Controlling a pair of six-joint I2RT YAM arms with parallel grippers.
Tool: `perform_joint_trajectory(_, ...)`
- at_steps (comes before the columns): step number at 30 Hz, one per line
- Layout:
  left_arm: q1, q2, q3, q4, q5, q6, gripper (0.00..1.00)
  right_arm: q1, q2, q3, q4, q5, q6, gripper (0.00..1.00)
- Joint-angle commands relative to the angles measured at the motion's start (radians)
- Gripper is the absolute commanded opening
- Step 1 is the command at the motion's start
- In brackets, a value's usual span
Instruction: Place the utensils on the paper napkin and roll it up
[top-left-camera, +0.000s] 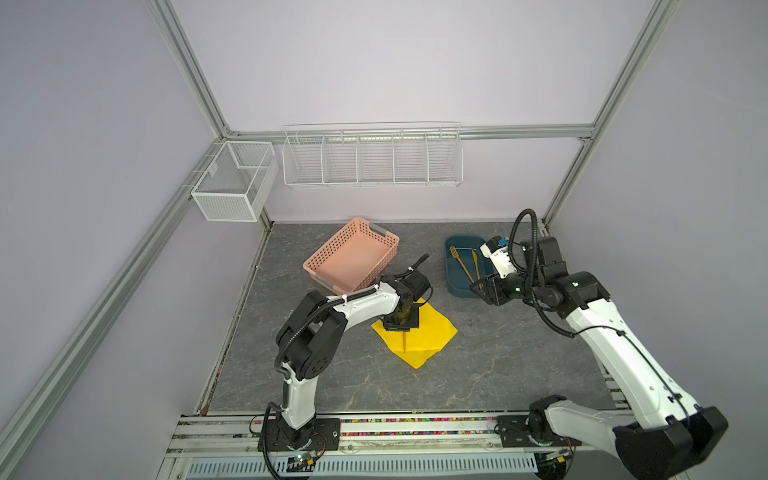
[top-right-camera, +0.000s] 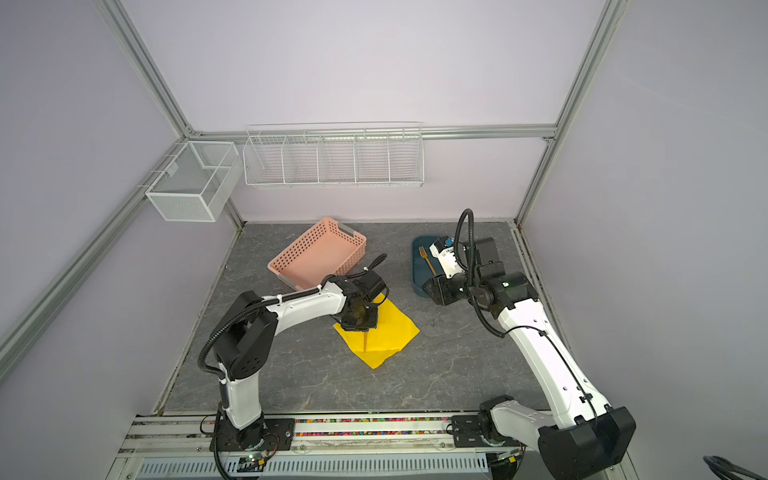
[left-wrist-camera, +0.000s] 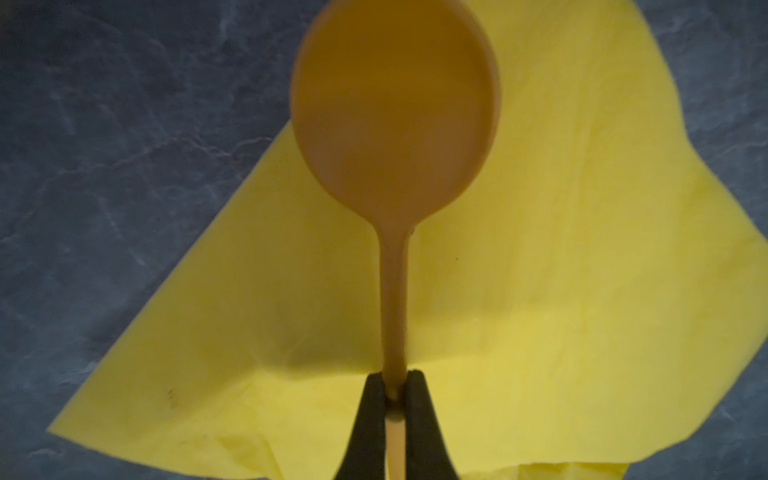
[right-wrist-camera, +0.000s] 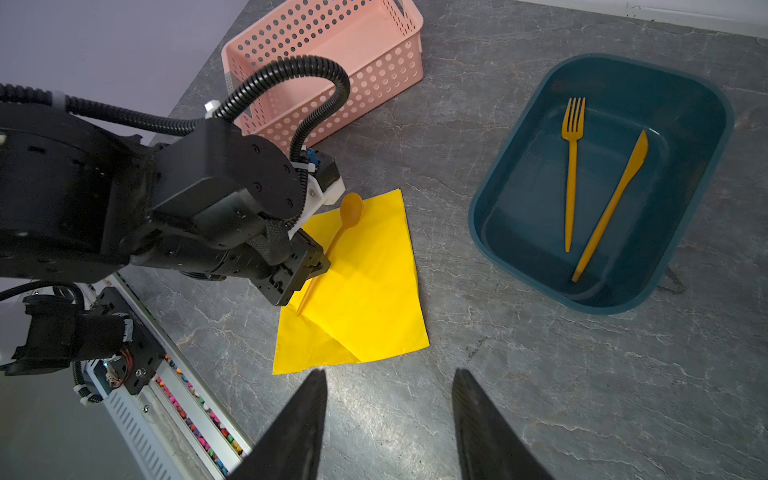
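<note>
**Spoon** (left-wrist-camera: 395, 124): clamped by its handle in the left end effector (left-wrist-camera: 395, 386), whose jaws are closed tight on it. It hangs over the paper napkin (top-left-camera: 428, 332) with the bowl pointing far and the handle end near. Whether the handle end touches the sheet cannot be told.

**Paper napkin:** bright yellow, lying mid-desk (top-left-camera: 478, 374) with its near corner folded over.

**Fork** (right-wrist-camera: 571, 174) and **knife** (right-wrist-camera: 611, 208): lying side by side in a dark teal tub (right-wrist-camera: 511, 178), far and right of the napkin and well apart from the left end effector.

**Right end effector** (right-wrist-camera: 389, 372): jaws parted and holding nothing, above the desk by the tub's near edge, between tub and napkin.

**Pink perforated basket** (top-left-camera: 332, 257): far-left of the napkin, just beyond the left arm's wrist. Nothing lies on the sheet beneath the spoon.
</note>
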Motion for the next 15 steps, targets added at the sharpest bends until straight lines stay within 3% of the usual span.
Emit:
perform_joint_trajectory(1,0.000,0.020,0.019,-0.018,0.004,0.001,0.00,-0.004,-0.010,-0.009,0.012,-0.013,-0.023,0.52)
perform_joint_trajectory(15,0.007,0.028,0.015,-0.003,0.013,0.003,0.01,-0.008,-0.013,-0.010,0.010,-0.017,-0.023,0.52)
